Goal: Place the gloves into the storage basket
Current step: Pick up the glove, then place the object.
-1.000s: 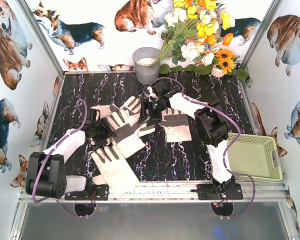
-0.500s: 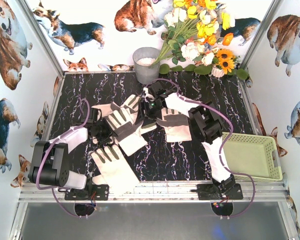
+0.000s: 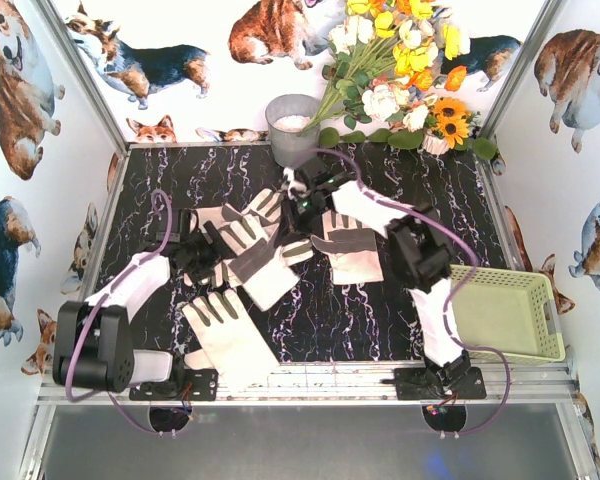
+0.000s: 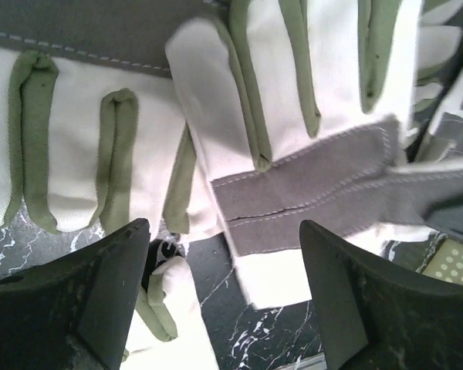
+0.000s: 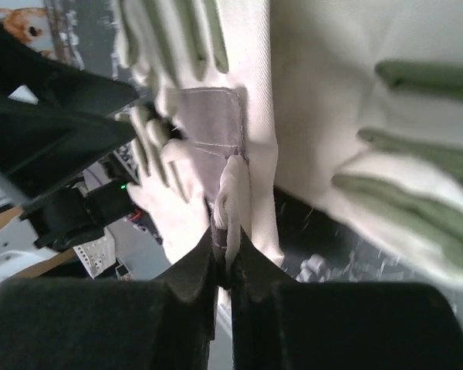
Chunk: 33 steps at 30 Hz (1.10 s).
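Grey metal bucket [image 3: 293, 128], yellow-white flower bunch [image 3: 395, 70] beside. Floppy cream-white, olive-fingered gloves [image 3: 255, 255] overlap before bucket; right gripper [image 5: 230, 248] pinches glove fold; left gripper [image 4: 221, 235] gapes empty above.

Black marbled table [image 3: 325, 315], white veins. Gloves [image 3: 263, 268] overlapping centre-left, one nearer the front edge. Basket [image 3: 510, 315] at right front corner. Bucket [image 3: 292, 132], flowers [image 3: 405, 95] along back edge.

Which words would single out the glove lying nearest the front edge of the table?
Start at the black marbled table's near left corner. The cream-white fabric glove with grey-olive fingers lies closest to its front edge; the other gloves overlap farther back.
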Motion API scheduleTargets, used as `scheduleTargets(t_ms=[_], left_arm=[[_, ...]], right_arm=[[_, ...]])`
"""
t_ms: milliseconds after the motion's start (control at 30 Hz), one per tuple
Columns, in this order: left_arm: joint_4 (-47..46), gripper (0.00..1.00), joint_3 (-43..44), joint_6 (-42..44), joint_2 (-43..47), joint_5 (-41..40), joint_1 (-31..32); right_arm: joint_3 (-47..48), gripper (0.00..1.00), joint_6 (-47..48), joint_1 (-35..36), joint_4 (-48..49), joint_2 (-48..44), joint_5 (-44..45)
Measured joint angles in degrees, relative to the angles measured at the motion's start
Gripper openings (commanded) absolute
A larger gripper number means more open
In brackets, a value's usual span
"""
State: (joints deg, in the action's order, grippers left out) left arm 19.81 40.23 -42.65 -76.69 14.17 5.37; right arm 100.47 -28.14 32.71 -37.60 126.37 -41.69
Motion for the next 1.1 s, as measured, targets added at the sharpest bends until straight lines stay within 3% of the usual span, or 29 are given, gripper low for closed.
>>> scheduleTargets(t_ms=[233, 467, 667, 867, 1100], left_arm=[[2.69, 0.75, 3.21, 0.74, 3.58, 0.07, 0.44], [3.13, 0.75, 7.8, 0.48, 2.12, -0.31, 5.99], [1.97, 0.74, 16.37, -0.44, -8.02, -1.36, 16.0], [0.31, 0.7, 27.78, -1.27, -21.03, -1.44, 23.69], [-3.17, 0.63, 34.27, -2.82, -31.56, 0.74, 26.29]], right_arm=[[-4.63, 0.0, -1.81, -5.03, -4.04, -20.26, -0.35], [-10.08, 0.0, 0.24, -20.52, -10.21, -34.58, 0.94], [-15.91, 0.0, 5.09, -31.89, -15.89, -32.79, 6.49], [-15.8, 0.0, 10.62, -32.72, -19.12, -29.24, 15.72], [-14.86, 0.0, 15.08, -33.92, -21.64, -26.34, 27.19]])
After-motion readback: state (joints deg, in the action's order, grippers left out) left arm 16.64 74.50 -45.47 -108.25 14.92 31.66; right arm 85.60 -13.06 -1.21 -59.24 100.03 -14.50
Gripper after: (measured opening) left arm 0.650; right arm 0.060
